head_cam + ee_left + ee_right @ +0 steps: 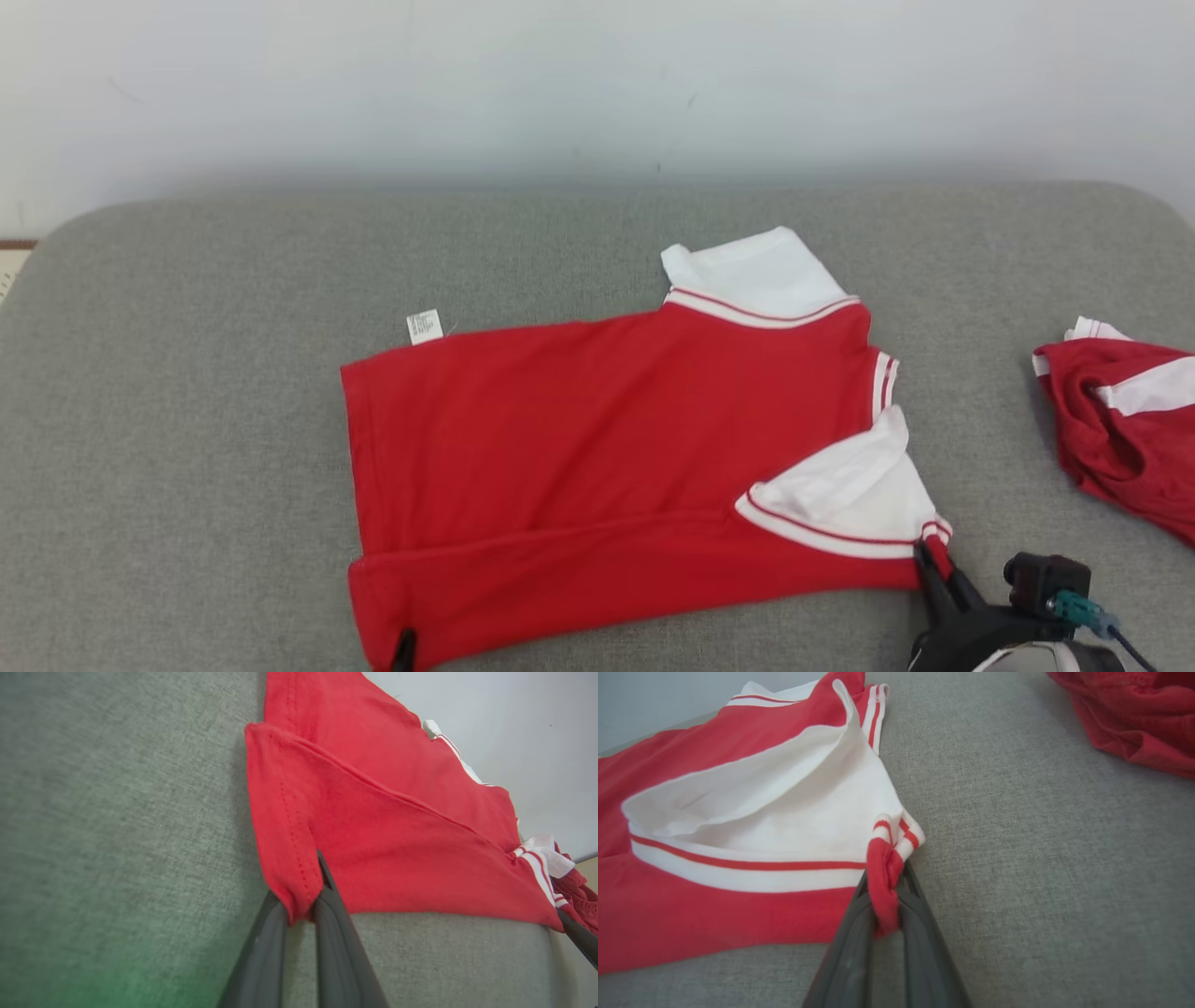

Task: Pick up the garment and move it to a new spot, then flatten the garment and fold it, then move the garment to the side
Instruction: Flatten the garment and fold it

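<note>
The shirt (597, 439) lies mostly flat on the grey woven cushion (187, 373), its near long edge turned over, so I judge the first fold begun, with the rest of the folding and the move aside left to do. The left gripper (301, 891) is closed on the stitched hem corner. The right gripper (885, 882) is closed on the striped ribbed cuff (white shoulder panel just beyond its jaws). The red knit looks soft and limp.

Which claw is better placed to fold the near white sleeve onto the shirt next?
Right, probably. The right claw is shut on the striped cuff of the white sleeve, so it can carry it over. The left claw pinches the hem corner at the opposite end of the shirt.
</note>
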Motion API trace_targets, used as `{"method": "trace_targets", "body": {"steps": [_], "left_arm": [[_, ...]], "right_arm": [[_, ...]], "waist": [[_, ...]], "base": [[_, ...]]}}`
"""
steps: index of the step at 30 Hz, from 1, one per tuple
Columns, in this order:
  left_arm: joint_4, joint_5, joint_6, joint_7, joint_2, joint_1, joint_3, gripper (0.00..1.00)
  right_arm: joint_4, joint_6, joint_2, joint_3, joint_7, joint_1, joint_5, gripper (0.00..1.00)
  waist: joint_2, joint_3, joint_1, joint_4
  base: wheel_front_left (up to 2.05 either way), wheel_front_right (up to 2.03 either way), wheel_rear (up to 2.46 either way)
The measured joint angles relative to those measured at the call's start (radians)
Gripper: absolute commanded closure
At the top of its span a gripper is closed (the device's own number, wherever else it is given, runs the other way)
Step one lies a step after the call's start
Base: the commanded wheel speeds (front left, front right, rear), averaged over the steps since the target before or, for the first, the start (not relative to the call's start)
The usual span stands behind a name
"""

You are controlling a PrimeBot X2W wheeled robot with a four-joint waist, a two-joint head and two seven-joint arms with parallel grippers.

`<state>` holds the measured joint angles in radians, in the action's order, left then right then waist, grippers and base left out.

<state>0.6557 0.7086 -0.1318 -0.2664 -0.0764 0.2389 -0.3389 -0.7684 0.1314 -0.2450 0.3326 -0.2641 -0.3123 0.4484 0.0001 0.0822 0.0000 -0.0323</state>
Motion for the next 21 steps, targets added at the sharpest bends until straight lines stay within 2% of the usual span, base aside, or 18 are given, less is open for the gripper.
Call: {"method": "trace_targets", "body": {"steps": [15, 21], "left_arm": [[0.072, -0.067, 0.000, 0.002, -0.040, -0.061, 0.070, 1.00], [0.081, -0.085, -0.001, 0.002, -0.054, -0.060, 0.064, 1.00]], "right_arm": [[0.069, 0.000, -0.022, 0.078, 0.001, 0.110, 0.072, 1.00], [0.106, 0.000, -0.024, 0.090, 0.001, 0.136, 0.079, 1.00]], "waist": [[-0.0001, -0.096, -0.0001, -0.027], [-0.0001, -0.105, -0.0001, -0.031]], "base": [[0.00, 0.00, 0.00], [0.00, 0.00, 0.00]]}}
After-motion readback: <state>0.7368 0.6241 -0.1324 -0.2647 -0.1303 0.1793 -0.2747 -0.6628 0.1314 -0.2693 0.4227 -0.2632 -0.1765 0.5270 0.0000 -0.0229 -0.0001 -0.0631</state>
